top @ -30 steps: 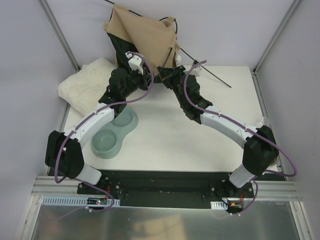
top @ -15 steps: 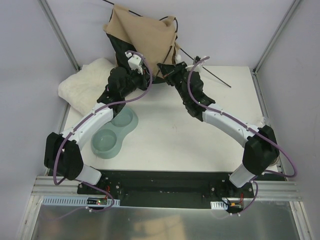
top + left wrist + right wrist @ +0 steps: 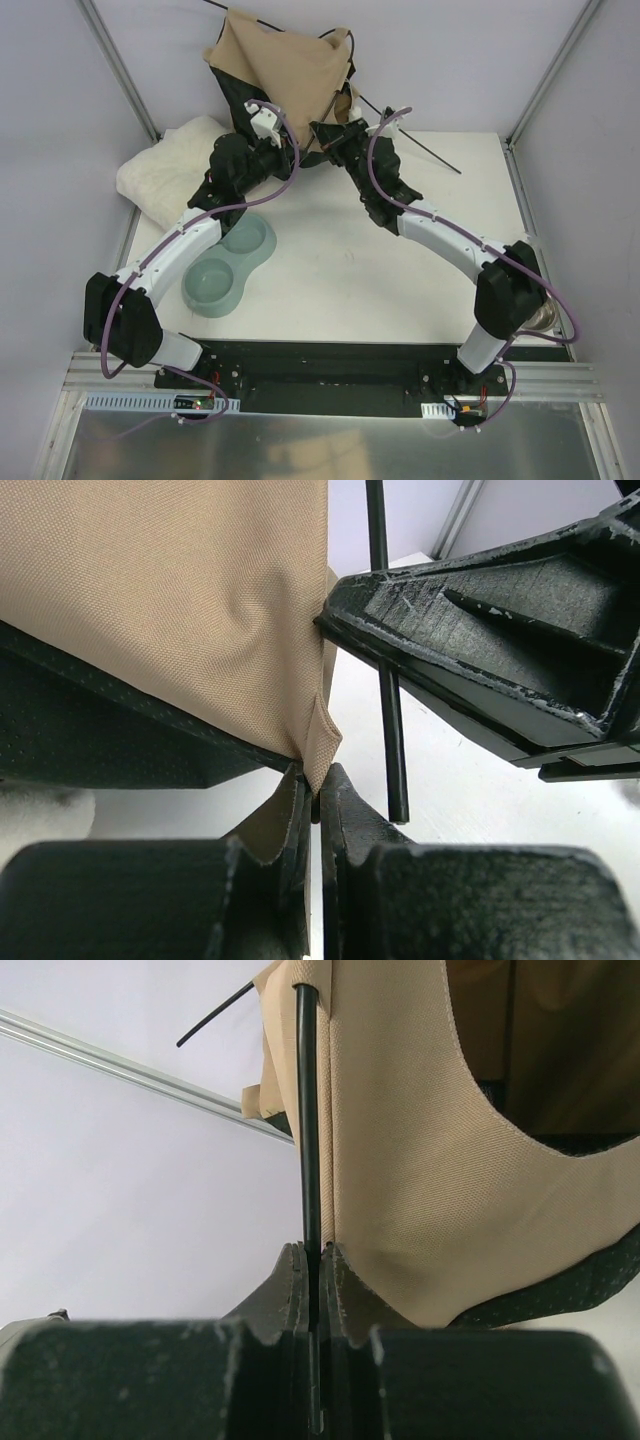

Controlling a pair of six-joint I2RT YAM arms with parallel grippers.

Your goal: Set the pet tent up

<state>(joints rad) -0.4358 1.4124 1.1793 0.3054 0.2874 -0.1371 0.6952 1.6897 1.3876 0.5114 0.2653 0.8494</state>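
The pet tent (image 3: 285,70), tan fabric with a black inner panel, stands half raised at the table's far edge. My left gripper (image 3: 297,152) is shut on the tent's lower tan corner (image 3: 322,752). My right gripper (image 3: 325,135) is shut on a thin black pole (image 3: 307,1120) that runs up along the tent's tan edge (image 3: 400,1140). The pole's free end (image 3: 393,730) hangs just right of my left fingertips. Another black pole (image 3: 425,150) lies across the table at the back right. The white ball is visible beside my right gripper; the label patch is not visible.
A white fluffy cushion (image 3: 165,170) lies at the back left. A grey-green double pet bowl (image 3: 225,265) sits on the white table (image 3: 340,270) under my left arm. A metal object (image 3: 545,315) shows at the right edge. Frame posts stand at both back corners.
Both grippers have moved a little toward the back and to the left, carrying the tent corner and the pole. The tent fabric has shifted slightly.
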